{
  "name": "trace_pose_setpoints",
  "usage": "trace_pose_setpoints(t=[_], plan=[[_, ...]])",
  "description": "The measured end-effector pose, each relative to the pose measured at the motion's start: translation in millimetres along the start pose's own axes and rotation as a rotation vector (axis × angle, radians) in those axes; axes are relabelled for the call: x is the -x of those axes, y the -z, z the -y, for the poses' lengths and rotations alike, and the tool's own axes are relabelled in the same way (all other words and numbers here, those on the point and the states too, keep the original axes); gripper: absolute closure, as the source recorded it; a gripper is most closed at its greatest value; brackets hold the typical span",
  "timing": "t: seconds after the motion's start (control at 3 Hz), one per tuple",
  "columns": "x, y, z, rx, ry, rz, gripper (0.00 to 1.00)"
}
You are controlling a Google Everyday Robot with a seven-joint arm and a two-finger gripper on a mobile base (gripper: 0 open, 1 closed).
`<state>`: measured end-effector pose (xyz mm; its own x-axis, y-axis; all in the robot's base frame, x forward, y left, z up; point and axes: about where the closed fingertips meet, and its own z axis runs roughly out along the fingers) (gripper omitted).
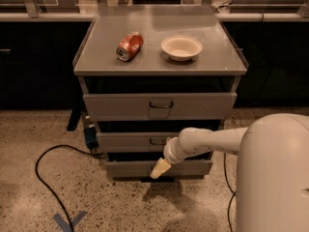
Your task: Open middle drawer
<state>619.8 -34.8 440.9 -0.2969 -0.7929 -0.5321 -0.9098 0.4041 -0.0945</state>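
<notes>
Your gripper [161, 168] hangs in front of the bottom drawer [128, 169], just under the middle drawer [125, 141]; you cannot tell if it grips or lets go; the middle drawer sits between the top drawer [118, 106] and the bottom one in the grey cabinet [104, 57].

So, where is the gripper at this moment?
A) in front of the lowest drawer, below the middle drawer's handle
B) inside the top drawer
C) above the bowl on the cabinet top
A: the gripper hangs in front of the lowest drawer, just under the handle of the middle drawer.
</notes>
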Motion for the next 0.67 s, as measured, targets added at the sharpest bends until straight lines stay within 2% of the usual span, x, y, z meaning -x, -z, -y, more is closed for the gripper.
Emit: trace_pose_setpoints(t=[0.33,0.67], plan=[[2,8,15,-0.036,-0.051,0.063,0.0],[6,19,39,-0.072,-0.123,0.163,0.0]])
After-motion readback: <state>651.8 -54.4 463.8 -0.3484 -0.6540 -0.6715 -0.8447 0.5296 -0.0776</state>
